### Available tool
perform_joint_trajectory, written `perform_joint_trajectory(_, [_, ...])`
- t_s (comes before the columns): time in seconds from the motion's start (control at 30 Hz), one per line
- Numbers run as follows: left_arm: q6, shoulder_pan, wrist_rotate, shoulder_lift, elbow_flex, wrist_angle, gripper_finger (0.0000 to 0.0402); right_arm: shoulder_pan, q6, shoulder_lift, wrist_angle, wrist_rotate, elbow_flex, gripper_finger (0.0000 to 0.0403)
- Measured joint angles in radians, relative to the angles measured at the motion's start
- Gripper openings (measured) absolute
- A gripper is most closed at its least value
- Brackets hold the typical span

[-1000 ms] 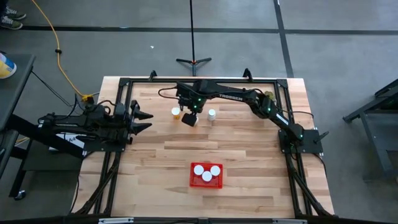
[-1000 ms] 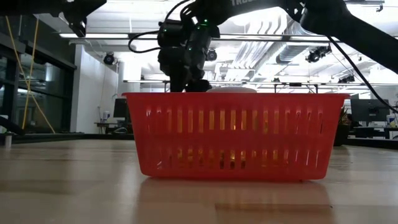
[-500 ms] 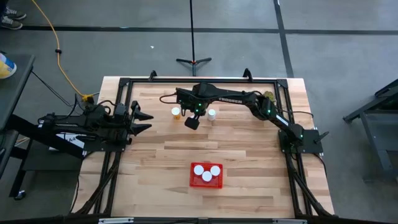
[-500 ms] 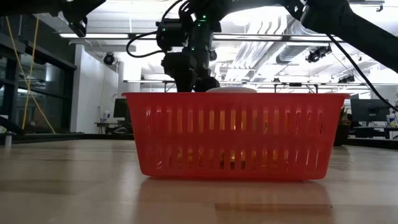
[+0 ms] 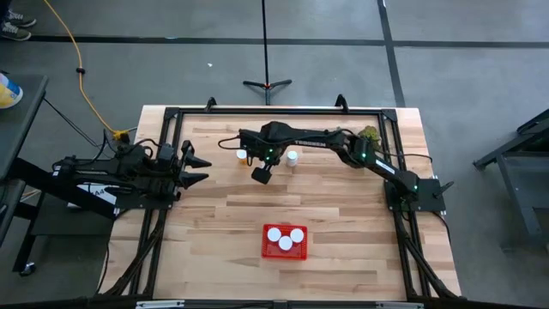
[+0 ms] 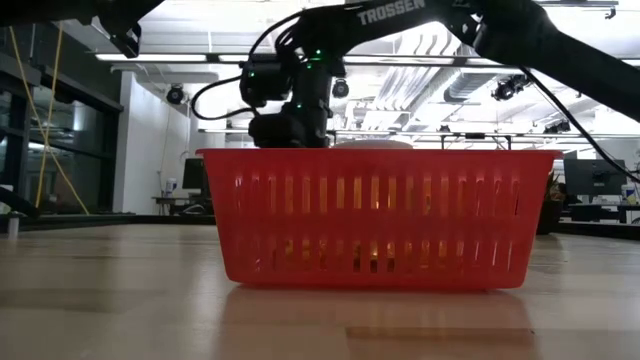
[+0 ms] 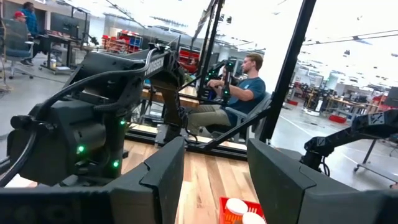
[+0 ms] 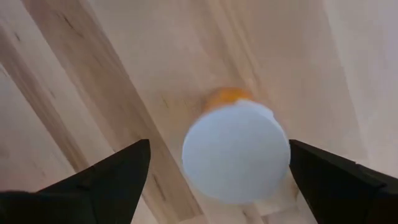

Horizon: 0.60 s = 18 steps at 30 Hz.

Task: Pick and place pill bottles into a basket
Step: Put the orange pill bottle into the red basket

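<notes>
The right gripper (image 8: 217, 180) hangs with fingers spread either side of a bottle (image 8: 236, 149), not yet touching it, at upper centre of the table in the high view. Closing off-centre could tip it. Only the high view shows two more bottles (image 5: 292, 157) nearby and the basket (image 5: 285, 251) at lower centre with three inside; the left gripper (image 5: 202, 166), open, waits at left.

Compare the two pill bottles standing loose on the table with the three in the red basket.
Place: one loose bottle and the other loose bottle stand on bare wood at the far side of the table. The basket bottles sit inside the basket near the front.
Spacing: the loose pair stand apart, with the right arm reaching between them. The basket bottles cluster cap to cap.
Shared: all stand upright and show round white caps.
</notes>
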Motion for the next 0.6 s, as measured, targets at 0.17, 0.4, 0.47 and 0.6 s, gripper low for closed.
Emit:
perform_joint_trajectory(0.17, [0.0, 0.0, 0.0, 0.0, 0.0, 0.0, 0.0211, -0.005, 0.007, 0.003, 0.043, -0.005, 0.0, 0.0363])
perform_joint_trajectory(0.4, [0.0, 0.0, 0.0, 0.0, 0.0, 0.0, 0.0211, -0.006, 0.007, 0.007, 0.046, -0.004, 0.0, 0.0347])
perform_joint_trajectory(0.47, [0.0, 0.0, 0.0, 0.0, 0.0, 0.0, 0.0211, -0.006, 0.007, 0.007, 0.053, -0.004, 0.0, 0.0336])
perform_joint_trajectory(0.6, [0.0, 0.0, -0.001, 0.0, 0.0, 0.0, 0.0211, -0.006, 0.007, 0.007, 0.062, -0.014, 0.0, 0.031])
